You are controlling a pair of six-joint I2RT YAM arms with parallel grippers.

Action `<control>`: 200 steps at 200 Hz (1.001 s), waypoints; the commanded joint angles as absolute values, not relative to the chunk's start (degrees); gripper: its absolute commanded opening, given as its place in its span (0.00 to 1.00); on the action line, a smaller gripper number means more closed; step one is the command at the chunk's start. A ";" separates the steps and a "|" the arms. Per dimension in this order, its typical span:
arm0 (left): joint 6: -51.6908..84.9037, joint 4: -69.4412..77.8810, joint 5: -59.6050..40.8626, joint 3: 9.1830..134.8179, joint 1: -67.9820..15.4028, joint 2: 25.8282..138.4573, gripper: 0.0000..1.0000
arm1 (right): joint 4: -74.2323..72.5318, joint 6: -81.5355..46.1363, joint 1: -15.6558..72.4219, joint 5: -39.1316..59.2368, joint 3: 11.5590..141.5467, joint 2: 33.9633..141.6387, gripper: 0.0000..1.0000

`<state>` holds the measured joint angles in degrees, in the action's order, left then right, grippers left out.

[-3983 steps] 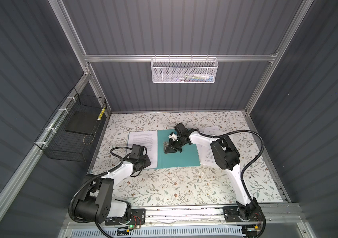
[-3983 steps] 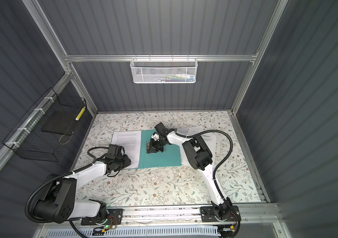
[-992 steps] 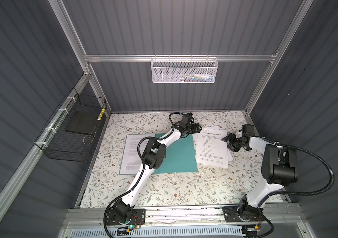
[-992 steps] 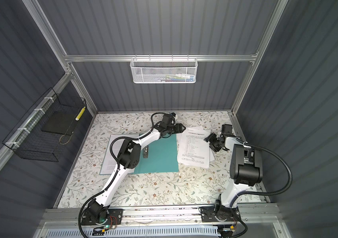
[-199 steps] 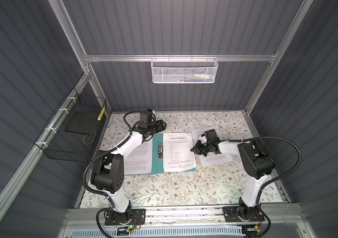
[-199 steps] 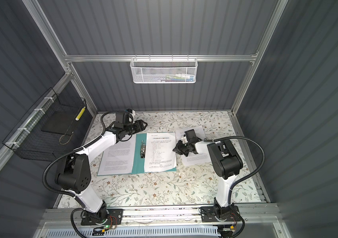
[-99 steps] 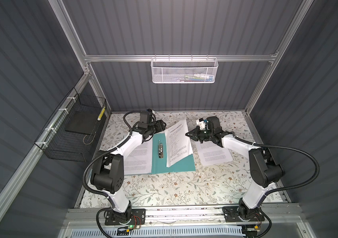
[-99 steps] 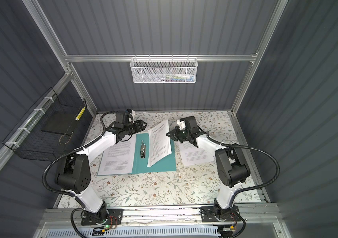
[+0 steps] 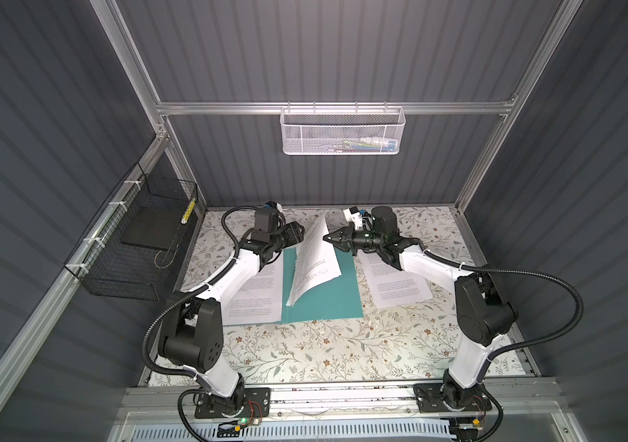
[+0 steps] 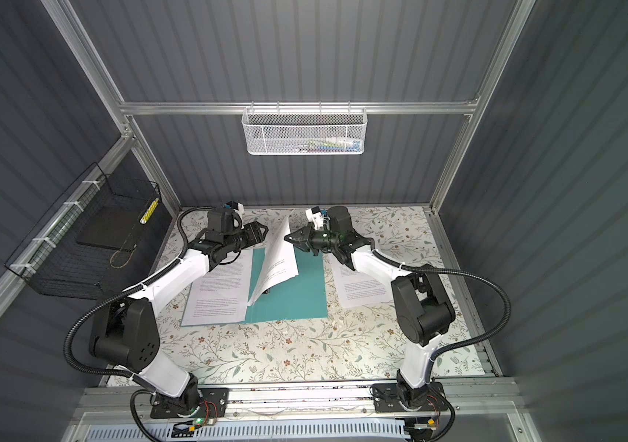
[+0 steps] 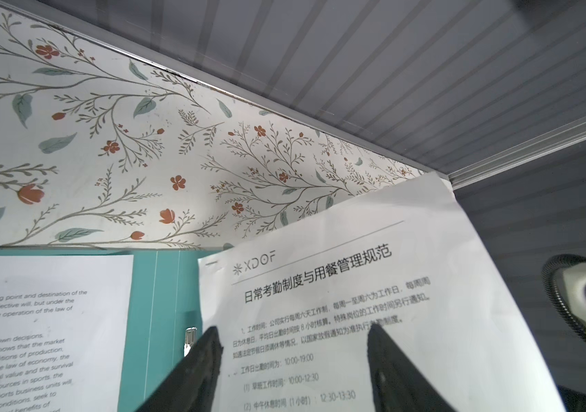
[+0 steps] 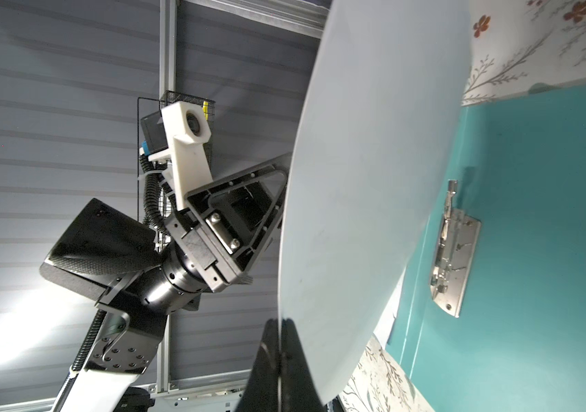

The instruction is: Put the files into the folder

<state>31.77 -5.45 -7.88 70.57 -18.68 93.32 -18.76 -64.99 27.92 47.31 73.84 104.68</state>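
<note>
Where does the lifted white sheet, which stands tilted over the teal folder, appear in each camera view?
Top view: lifted sheet at centre, tilted above the folder.
Top view: the sheet also at centre, above the folder.
Left wrist view: sheet just beyond the open left pincer, printed side showing.
Right wrist view: blank back showing, edge held in the shut right pincer.
Shared landmark: the teal folder, in all four.

Both top views: bright, even light, soft shadows on floral-patterned white tabletop [image 9: 324, 352]. Right wrist view: white glare on grey ribbed wall panel [image 12: 16, 339]; white paper sheet [image 12: 355, 178] shaded, soft-focused.
</note>
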 commanded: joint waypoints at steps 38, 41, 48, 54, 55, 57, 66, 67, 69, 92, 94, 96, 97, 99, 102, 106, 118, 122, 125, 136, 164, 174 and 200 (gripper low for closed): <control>32.83 -4.65 -8.26 69.43 -18.34 93.76 0.66 | -20.85 -64.38 28.05 44.61 70.34 108.05 0.00; 32.86 -4.66 -8.26 69.43 -18.32 93.85 0.66 | -21.10 -64.35 28.04 44.38 69.84 108.41 0.00; 32.70 -4.75 -8.26 69.45 -18.30 93.95 0.66 | -21.52 -64.18 28.02 43.41 68.80 109.23 0.00; 32.69 -4.83 -8.26 69.46 -18.32 94.03 0.66 | -21.74 -63.97 27.91 42.59 67.82 109.87 0.00; 32.69 -4.83 -8.26 69.49 -18.30 93.99 0.66 | -21.81 -63.89 27.89 42.43 67.70 110.00 0.00; 32.61 -4.83 -8.26 69.51 -18.33 94.03 0.66 | -21.87 -63.67 27.82 42.16 67.44 110.16 0.00; 32.49 -4.92 -8.31 69.51 -18.29 94.04 0.66 | -21.53 -62.51 27.69 41.28 66.60 111.34 0.00; 32.51 -4.92 -8.33 69.47 -18.28 94.04 0.66 | -21.49 -62.46 27.60 41.25 66.52 111.52 0.00; 32.41 -4.97 -8.32 69.49 -18.28 94.11 0.66 | -21.46 -62.37 27.55 41.16 66.27 111.82 0.00; 32.23 -5.27 -8.35 69.70 -18.28 94.37 0.66 | -24.71 -62.80 26.15 40.70 62.01 113.67 0.00; 32.21 -5.27 -8.35 69.70 -18.28 94.37 0.66 | -24.88 -62.72 26.03 40.70 61.69 113.72 0.00; 32.18 -5.32 -8.35 69.74 -18.28 94.39 0.66 | -24.98 -62.68 25.84 40.74 61.34 113.73 0.00; 32.13 -5.34 -8.35 69.76 -18.28 94.39 0.66 | -25.02 -62.59 25.75 40.72 61.17 113.73 0.00; 32.09 -5.33 -8.35 69.76 -18.28 94.39 0.66 | -25.08 -62.54 25.64 40.65 60.82 113.69 0.00; 32.11 -5.32 -8.35 69.72 -18.28 94.39 0.66 | -25.13 -62.35 25.35 40.61 60.36 113.66 0.00; 32.15 -5.28 -8.35 69.82 -18.28 94.44 0.66 | -25.21 -62.15 25.07 40.38 59.72 113.50 0.00; 32.12 -5.28 -8.43 69.80 -18.28 94.65 0.66 | -25.29 -61.26 24.17 40.10 58.11 112.88 0.00; 32.15 -5.16 -8.50 69.80 -18.28 94.78 0.66 | -24.89 -60.84 23.91 39.81 57.75 112.58 0.00; 32.17 -5.14 -8.59 69.86 -18.28 94.89 0.66 | -24.54 -60.52 23.79 39.53 57.48 112.25 0.00; 32.34 -5.00 -8.85 69.95 -18.28 95.26 0.66 | -22.85 -58.79 23.43 38.68 56.98 111.27 0.00; 32.87 -4.33 -9.64 69.86 -18.27 96.04 0.66 | -19.62 -55.53 23.29 37.47 56.52 109.95 0.00; 32.96 -4.22 -9.82 69.80 -18.28 96.24 0.66 | -19.13 -54.90 23.14 37.36 56.22 109.86 0.00; 32.95 -4.22 -10.28 69.70 -18.28 96.31 0.66 | -19.27 -53.10 22.70 37.50 55.16 109.88 0.00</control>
